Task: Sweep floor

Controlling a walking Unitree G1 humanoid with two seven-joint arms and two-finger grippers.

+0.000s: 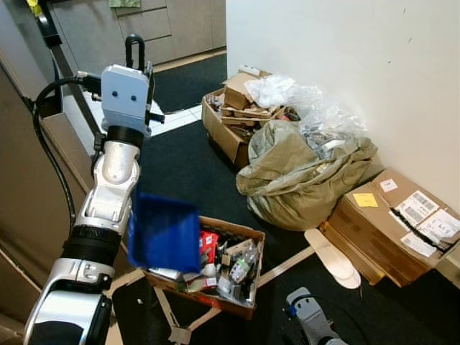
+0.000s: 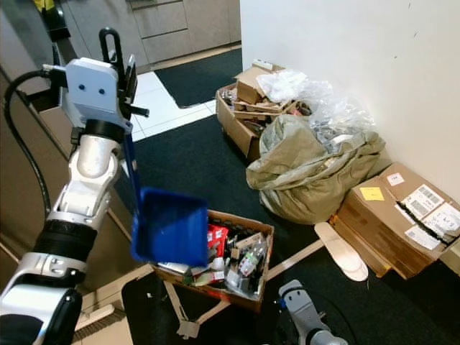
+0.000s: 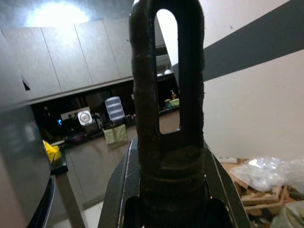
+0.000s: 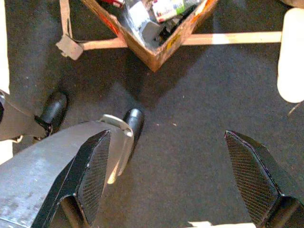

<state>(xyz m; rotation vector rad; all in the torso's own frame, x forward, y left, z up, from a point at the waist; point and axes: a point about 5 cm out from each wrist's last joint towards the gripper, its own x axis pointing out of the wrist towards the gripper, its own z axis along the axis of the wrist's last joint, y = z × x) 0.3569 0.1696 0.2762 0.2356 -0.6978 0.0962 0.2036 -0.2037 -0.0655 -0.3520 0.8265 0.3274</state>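
Right now I am holding a blue dustpan (image 2: pixel 171 228) up with my left gripper (image 1: pixel 134 52), raised high on my left side; my fingers are pressing together around the dustpan's black looped handle (image 3: pixel 167 118), whose loop is sticking up past them. The blue pan itself is hanging below my wrist, tilting over the near corner of an open cardboard box (image 1: pixel 243 305) crammed with bottles and packets. That box is sitting on dark carpet (image 4: pixel 190 123). My right gripper (image 4: pixel 178 183) is hanging low by my side, fingers spread wide apart, pinching nothing, pointing down at the carpet just beside the box's corner. Further off against the white wall (image 1: pixel 345 50), an olive sack (image 1: pixel 302 176) is slumping between more boxes.
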